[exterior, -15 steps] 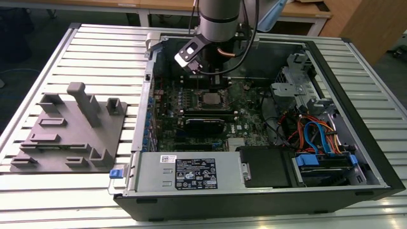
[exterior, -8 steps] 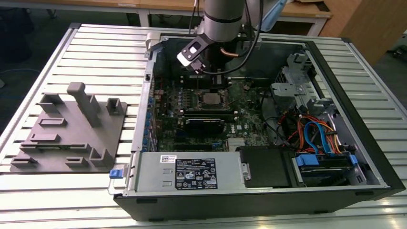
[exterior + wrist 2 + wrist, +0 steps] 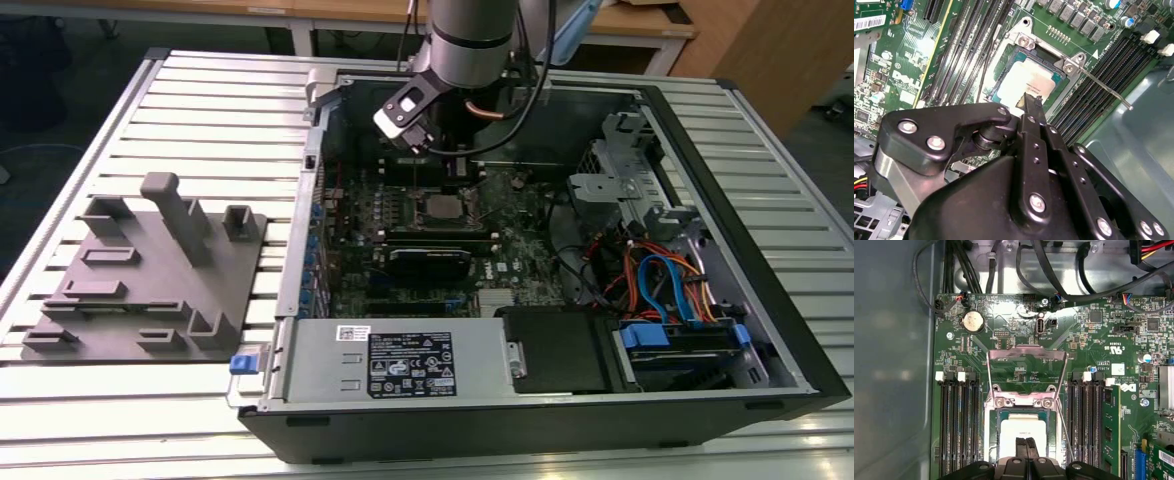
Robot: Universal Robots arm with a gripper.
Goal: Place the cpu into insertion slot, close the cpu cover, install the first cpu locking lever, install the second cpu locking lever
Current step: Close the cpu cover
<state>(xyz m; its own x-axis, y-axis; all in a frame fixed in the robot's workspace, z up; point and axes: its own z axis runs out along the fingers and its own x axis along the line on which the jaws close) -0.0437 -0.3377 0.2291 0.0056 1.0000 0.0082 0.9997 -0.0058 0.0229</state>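
Beneath the gripper (image 3: 1025, 442) the cpu (image 3: 1023, 428) sits in its insertion slot (image 3: 995, 435); gripper pinched closed.

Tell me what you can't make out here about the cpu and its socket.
- First wrist view: the cpu has one edge hidden behind the end effector.
- Second wrist view: the end effector overlaps the cpu, and whether they touch cannot be told.
- Exterior view: the insertion slot is too small to show how the chip is seated.
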